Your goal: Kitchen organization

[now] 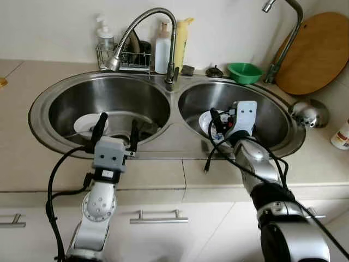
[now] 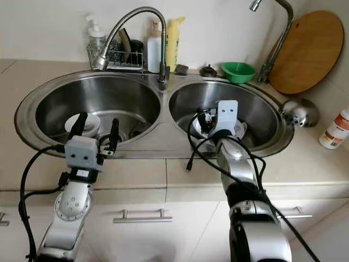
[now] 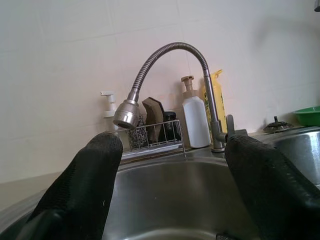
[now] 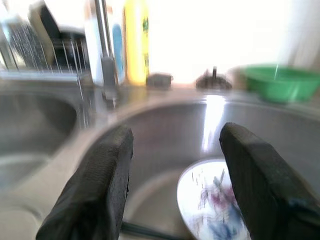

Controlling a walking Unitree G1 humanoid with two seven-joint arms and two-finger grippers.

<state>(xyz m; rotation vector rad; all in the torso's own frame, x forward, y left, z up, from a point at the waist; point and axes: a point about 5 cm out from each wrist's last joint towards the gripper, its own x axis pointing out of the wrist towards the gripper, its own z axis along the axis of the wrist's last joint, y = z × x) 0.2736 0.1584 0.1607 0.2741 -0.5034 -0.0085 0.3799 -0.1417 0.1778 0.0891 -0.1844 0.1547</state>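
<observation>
A double steel sink [image 1: 169, 147] is set in the beige counter. A white dish [image 1: 87, 124] lies at the bottom of the left basin. My left gripper [image 1: 118, 120] hangs open over that basin's front rim, just right of the dish, with nothing between its fingers [image 3: 85, 185]. In the right basin my right gripper [image 1: 222, 121] is open and held over a white plate with a coloured pattern [image 4: 210, 200]. The gripper covers part of the plate, but does not touch it.
A flexible faucet [image 1: 147, 22] arches over the divider. Behind it stand a wire rack [image 1: 128, 54], bottles [image 1: 162, 49] and a green bowl [image 1: 244, 72]. At the right are a second tap [image 1: 283, 38], a round wooden board [image 1: 319, 52], a metal strainer [image 1: 308, 113] and a small bottle [image 1: 341, 136].
</observation>
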